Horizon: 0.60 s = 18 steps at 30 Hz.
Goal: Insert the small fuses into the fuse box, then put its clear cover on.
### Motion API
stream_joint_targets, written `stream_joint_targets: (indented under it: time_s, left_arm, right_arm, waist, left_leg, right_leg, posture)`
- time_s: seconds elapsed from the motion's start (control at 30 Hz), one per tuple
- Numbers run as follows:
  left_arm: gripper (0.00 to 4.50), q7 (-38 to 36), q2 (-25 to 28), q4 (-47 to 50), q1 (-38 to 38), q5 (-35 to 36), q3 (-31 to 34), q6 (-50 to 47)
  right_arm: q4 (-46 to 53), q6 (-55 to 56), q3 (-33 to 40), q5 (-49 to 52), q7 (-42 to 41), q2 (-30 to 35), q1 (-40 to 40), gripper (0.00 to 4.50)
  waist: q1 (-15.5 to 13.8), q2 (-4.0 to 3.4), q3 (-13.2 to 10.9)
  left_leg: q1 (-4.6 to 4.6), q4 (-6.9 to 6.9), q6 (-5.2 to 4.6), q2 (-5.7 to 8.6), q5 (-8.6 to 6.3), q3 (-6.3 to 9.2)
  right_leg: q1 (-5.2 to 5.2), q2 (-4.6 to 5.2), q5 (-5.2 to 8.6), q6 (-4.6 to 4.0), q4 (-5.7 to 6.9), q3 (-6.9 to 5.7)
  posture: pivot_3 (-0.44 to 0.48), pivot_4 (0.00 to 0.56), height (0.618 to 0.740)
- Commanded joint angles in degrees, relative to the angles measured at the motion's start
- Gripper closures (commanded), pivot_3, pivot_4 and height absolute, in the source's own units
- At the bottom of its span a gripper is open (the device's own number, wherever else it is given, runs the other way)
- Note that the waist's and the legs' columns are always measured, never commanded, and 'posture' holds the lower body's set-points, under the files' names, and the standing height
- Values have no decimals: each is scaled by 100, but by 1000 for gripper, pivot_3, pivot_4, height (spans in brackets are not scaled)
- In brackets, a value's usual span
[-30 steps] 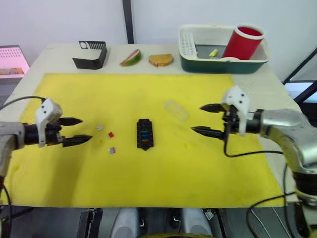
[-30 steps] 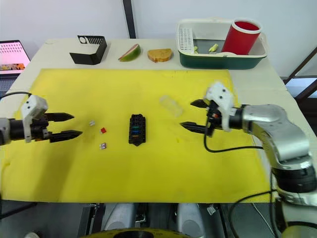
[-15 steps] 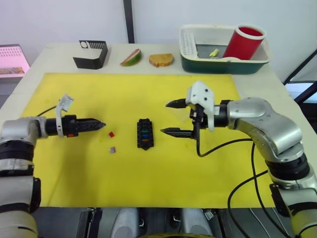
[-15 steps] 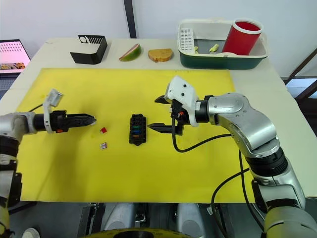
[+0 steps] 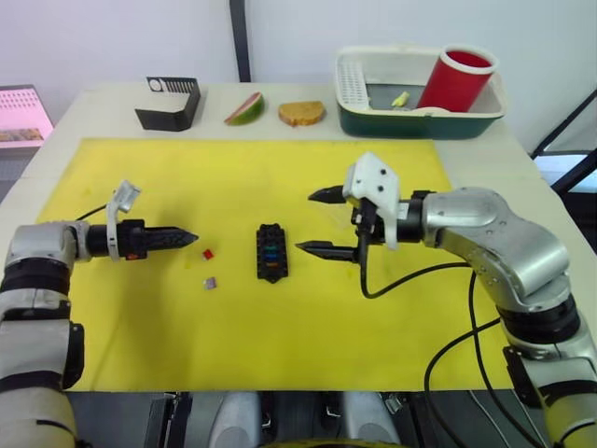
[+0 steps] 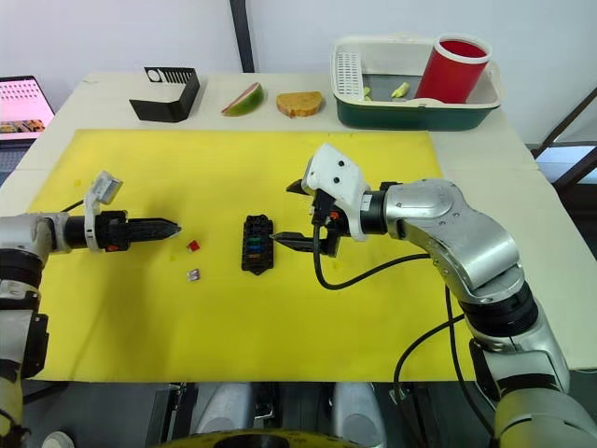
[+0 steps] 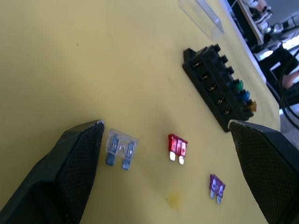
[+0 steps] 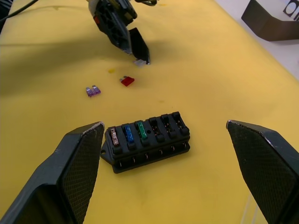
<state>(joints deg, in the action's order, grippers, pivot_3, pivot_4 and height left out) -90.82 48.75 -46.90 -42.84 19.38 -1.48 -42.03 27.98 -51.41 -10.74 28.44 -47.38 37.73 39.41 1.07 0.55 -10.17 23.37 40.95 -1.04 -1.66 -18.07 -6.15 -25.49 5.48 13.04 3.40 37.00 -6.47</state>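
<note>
Reaching for loose fuses: left gripper point(image 7: 163, 135) with jaws wide around the grey fuse point(image 7: 120, 149), red fuse point(image 7: 177, 146) beside. Fuse box point(image 5: 271, 252) lies just right; right gripper point(image 5: 319, 222) wide, empty.

Matt black fuse box point(image 8: 147, 142) — plastic

Small black slotted plastic fuse box point(image 5: 271, 252) is lying mid-mat on the yellow rectangular mat point(image 5: 280, 327). Tiny red point(image 5: 208, 253) and purple point(image 5: 211, 282) plastic blade fuses are sitting left of it; pale grey fuse point(image 7: 120, 149) is lying further left.
</note>
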Motion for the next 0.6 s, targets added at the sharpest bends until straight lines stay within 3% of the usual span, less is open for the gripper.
stream_joint_targets:
  time_s: [0.03,0.2,0.3,0.33,0.57,0.6]
  left_arm:
    - [0,-2,116,178,214,-77,-33,-143]
    - [0,106,147,479,415,13,93,-326]
    - [780,247,123,523,456,60,209,-371]
    - [1257,271,121,516,459,63,225,-364]
    - [1257,400,144,415,547,103,349,-338]
    - [1538,424,144,409,558,106,360,-334]
  right_arm:
    - [68,94,33,16,1,-44,118,77]
    - [-103,179,-75,-50,-51,-111,255,77]
    - [-179,205,-126,-63,-54,-134,307,0]
    - [-203,211,-141,-66,-53,-142,326,0]
    - [-240,255,-178,-91,-78,-142,304,0]
    - [-234,257,-184,-92,-83,-134,290,0]
  waist:
    - [-13,0,0]
    - [-7,-1,0]
    - [-9,-1,1]
    - [-11,0,1]
    - [-17,0,1]
    - [-16,0,1]
  left_leg:
    - [0,0,0,0,0,0]
    - [0,0,-2,0,-1,-1]
    - [0,0,-2,0,-1,-1]
    - [0,0,-2,1,-1,-1]
    - [0,1,-2,1,-1,-1]
    - [0,1,-2,1,-1,-1]
  right_leg:
    - [0,0,0,0,0,0]
    - [0,1,0,0,0,2]
    - [0,1,0,0,0,2]
    - [0,1,0,0,0,2]
    - [0,1,0,0,0,2]
    - [0,1,0,0,0,2]
  posture:
    - [0,150,740]
    - [0,150,740]
    - [0,150,740]
    - [0,150,740]
    - [0,150,740]
    - [0,150,740]
